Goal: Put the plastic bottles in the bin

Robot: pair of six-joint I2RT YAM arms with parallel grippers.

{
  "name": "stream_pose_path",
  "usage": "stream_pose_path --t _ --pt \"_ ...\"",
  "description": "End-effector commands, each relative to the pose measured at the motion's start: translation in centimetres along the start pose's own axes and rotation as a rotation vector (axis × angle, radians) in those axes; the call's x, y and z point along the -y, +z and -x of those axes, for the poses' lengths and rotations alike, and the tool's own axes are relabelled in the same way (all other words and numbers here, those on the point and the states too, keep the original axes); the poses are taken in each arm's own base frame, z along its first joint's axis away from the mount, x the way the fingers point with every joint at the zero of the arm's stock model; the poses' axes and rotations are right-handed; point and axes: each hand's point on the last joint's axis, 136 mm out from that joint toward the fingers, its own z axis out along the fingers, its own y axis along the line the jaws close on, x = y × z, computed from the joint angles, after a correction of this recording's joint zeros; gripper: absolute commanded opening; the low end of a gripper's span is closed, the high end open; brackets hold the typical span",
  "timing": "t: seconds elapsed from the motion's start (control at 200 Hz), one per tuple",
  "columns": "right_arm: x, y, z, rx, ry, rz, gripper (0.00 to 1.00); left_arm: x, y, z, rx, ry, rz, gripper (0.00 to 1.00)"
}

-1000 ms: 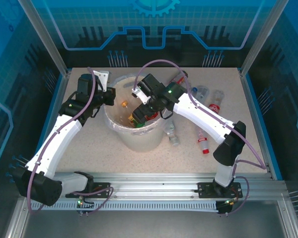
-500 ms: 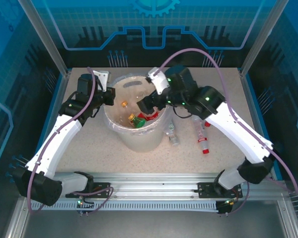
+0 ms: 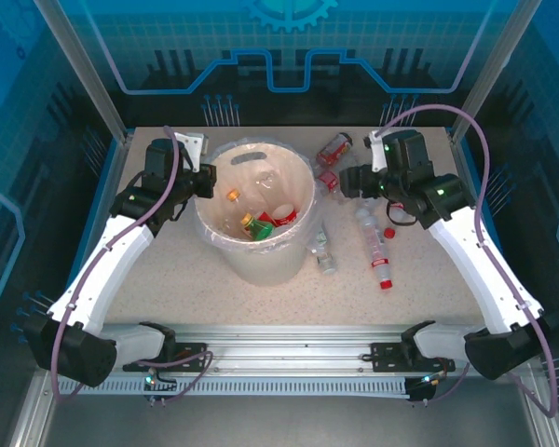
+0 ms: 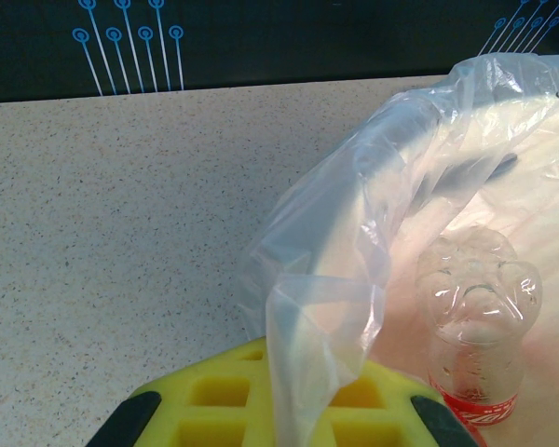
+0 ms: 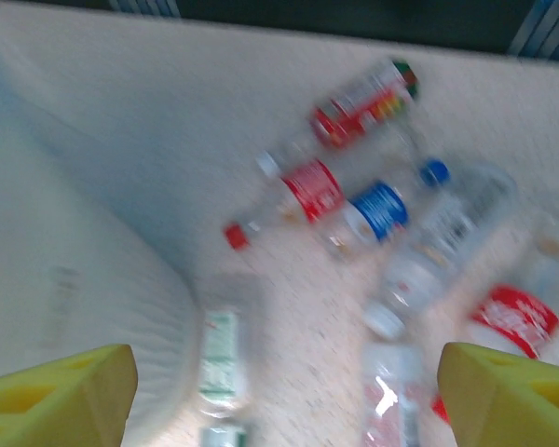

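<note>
The bin (image 3: 225,244), a cream bucket with a clear liner (image 4: 354,261), stands mid-table. Inside lie a red-labelled bottle (image 3: 282,214), a green one (image 3: 259,229) and a clear one (image 4: 473,321). My left gripper (image 3: 206,182) sits at the bin's left rim, its yellow fingers (image 4: 205,400) shut on a fold of the liner. My right gripper (image 3: 347,181) hangs open and empty over the table right of the bin. Below it lie several plastic bottles: red-labelled (image 5: 298,191), blue-labelled (image 5: 380,207), green-labelled (image 5: 219,358) and one with a white cap (image 5: 361,102).
More bottles lie right of the bin: a clear one (image 3: 323,251) by its wall, one with a red cap (image 3: 380,267) and one near the back (image 3: 334,147). The right wrist view is motion-blurred. The bin wall (image 5: 65,279) is at its left.
My right arm has swung from over the bin out to the right above the table bottles. The bottle it held now lies in the bin. The left arm has stayed put.
</note>
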Motion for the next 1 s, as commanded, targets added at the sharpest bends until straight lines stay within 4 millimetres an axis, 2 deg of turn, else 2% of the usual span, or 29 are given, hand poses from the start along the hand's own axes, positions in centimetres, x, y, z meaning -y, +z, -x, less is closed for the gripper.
stream_pose_path --t 0.0,0.07,0.22,0.385,0.58,0.735,0.85,0.996 --pt "3.0 2.2 -4.5 -0.159 0.016 -0.115 0.83 -0.3 1.1 -2.4 -0.081 -0.029 0.001 0.0" --pt "2.9 3.4 -6.5 -0.22 0.019 -0.104 0.83 -0.3 1.2 -2.5 -0.084 -0.028 0.002 0.0" --pt "-0.8 5.9 -9.9 -0.29 0.115 0.1 0.81 -0.3 1.2 -2.5 -0.087 -0.028 0.0 0.0" --pt "-2.3 9.2 -13.1 -0.367 0.183 0.186 0.79 -0.3 1.0 -2.3 -0.078 -0.026 0.004 0.0" --pt "-4.8 12.3 -14.8 -0.43 0.241 0.304 0.8 -0.5 0.7 -2.1 -0.073 -0.019 0.016 0.0" --pt "-5.5 14.2 -16.3 -0.475 0.23 0.29 0.82 -0.8 -0.2 -1.7 -0.073 -0.014 0.038 0.0" --pt "-6.3 15.4 -16.9 -0.498 0.214 0.286 0.84 -0.9 -1.4 -0.7 -0.043 -0.021 0.038 0.0" --pt "-6.9 16.9 -17.8 -0.537 0.189 0.262 0.86 -2.0 -2.3 0.0 -0.019 -0.048 0.059 0.0"
